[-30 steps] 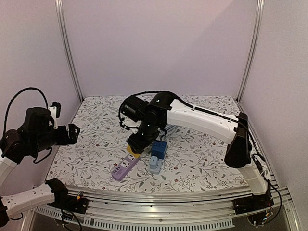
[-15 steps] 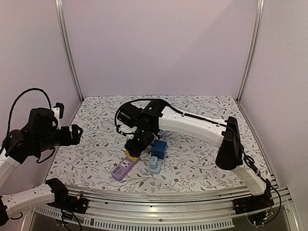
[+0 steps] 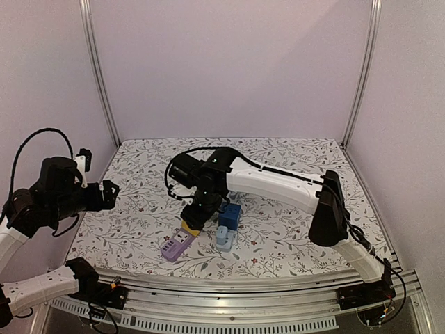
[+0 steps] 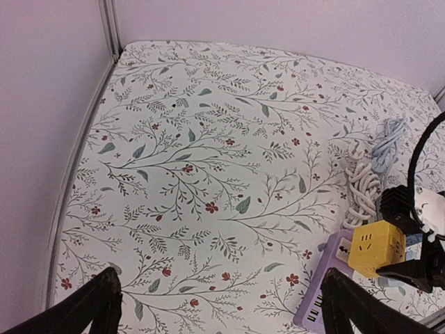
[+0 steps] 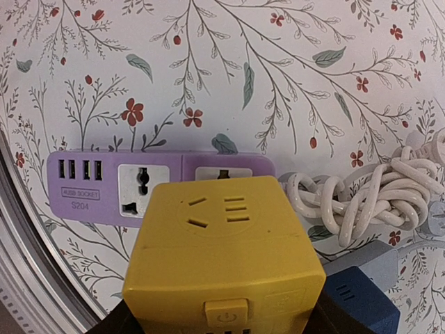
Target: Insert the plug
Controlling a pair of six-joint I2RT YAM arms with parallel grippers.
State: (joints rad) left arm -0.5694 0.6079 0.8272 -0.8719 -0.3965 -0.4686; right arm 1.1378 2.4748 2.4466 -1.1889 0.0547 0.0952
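Right hand, clamped on the yellow cube plug, has slid toward 7 o'clock over the past second. It now hangs just above the purple power strip near the front edge of the desk. The plug appears lined up with a socket but not yet seated, while the left hand waits at 9 o'clock, fingers spread wide and empty.

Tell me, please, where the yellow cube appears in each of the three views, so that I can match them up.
Top external: the yellow cube sits left of centre, at the far end of the purple power strip.
Left wrist: lower right corner, beside the strip.
Right wrist: fills the bottom centre, with the strip behind it.
Shared landmark: the purple power strip.
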